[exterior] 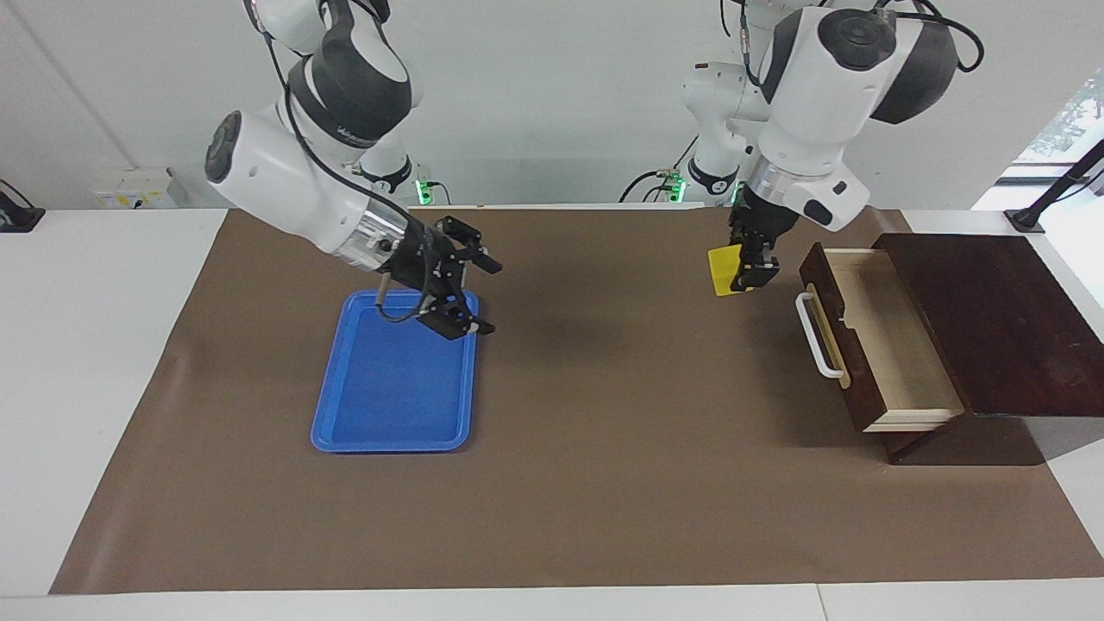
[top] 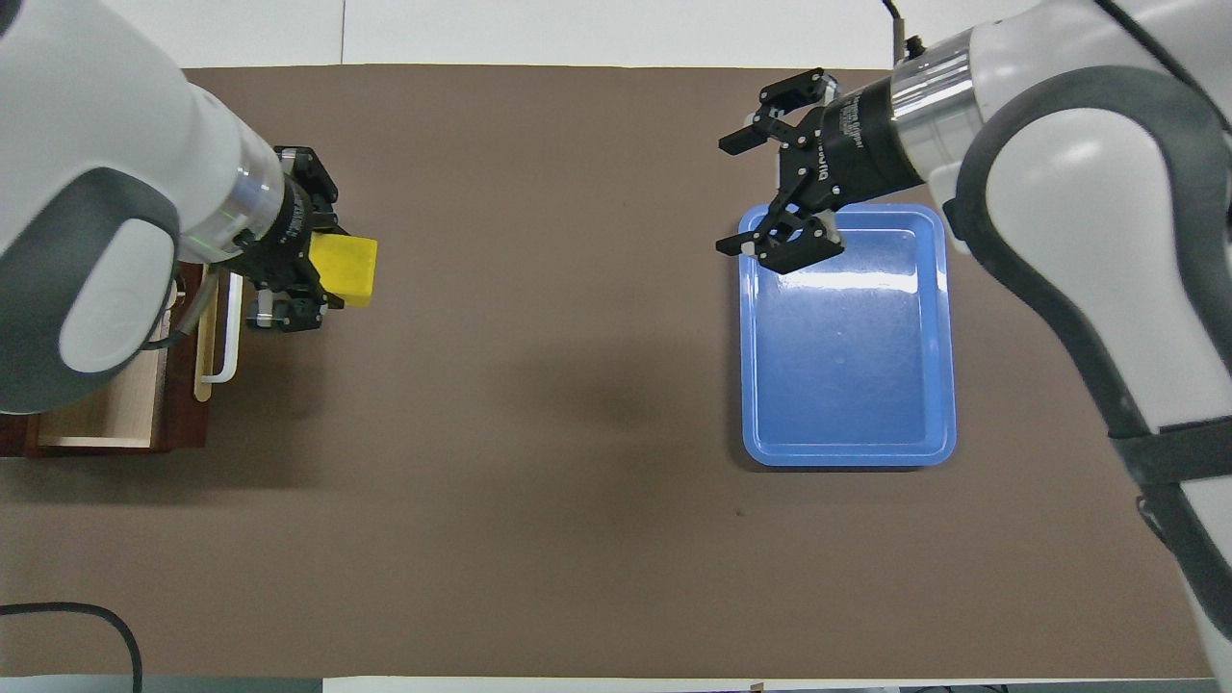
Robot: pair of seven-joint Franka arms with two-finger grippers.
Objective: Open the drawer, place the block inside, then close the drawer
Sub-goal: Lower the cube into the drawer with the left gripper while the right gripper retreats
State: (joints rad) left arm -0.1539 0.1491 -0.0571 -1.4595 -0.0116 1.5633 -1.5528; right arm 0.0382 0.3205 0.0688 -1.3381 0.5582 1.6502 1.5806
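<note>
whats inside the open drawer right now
Only bare pale wood shows inside the drawer. The block is outside it, held by the left gripper. The part inside the cabinet is hidden.

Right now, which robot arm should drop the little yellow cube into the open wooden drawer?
The left one. Its gripper already holds the small yellow cube up beside the open pale-wood drawer; the right gripper hangs open over the blue plastic tray.

A white table [exterior: 95, 362] fills the scene, most of its top covered by a brown mat [exterior: 604, 483]. A plain pale wall [exterior: 552, 103] spans the top of the facing view, with a wall socket box [exterior: 134, 188] at upper left. Daylight comes through a window [exterior: 1065, 121] at the upper right edge.
</note>
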